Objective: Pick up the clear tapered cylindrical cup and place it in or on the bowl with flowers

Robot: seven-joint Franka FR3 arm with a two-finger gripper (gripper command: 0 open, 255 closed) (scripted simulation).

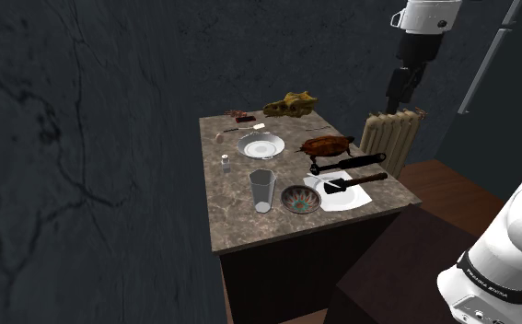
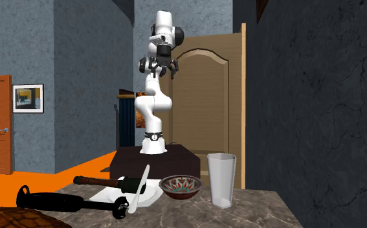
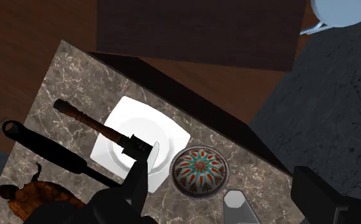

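The clear tapered cup (image 1: 262,190) stands upright near the front of the marble table (image 1: 240,221). Right beside it sits the small bowl with a red and teal flower pattern (image 1: 300,199). The second exterior view has the cup (image 2: 221,179) to the right of the bowl (image 2: 180,186). My gripper (image 1: 403,87) hangs high above and beyond the table's far side, open and holding nothing (image 2: 160,70). From the wrist view I look down on the bowl (image 3: 199,170) and the cup's base (image 3: 238,205), far below, between my spread fingers (image 3: 137,184).
A white square plate (image 1: 346,195) carries a dark-handled utensil (image 1: 353,182). A long black tool (image 1: 346,165), a brown object (image 1: 326,145), a round white plate (image 1: 261,145) and a small shaker (image 1: 225,164) share the table. A radiator (image 1: 392,138) stands behind it.
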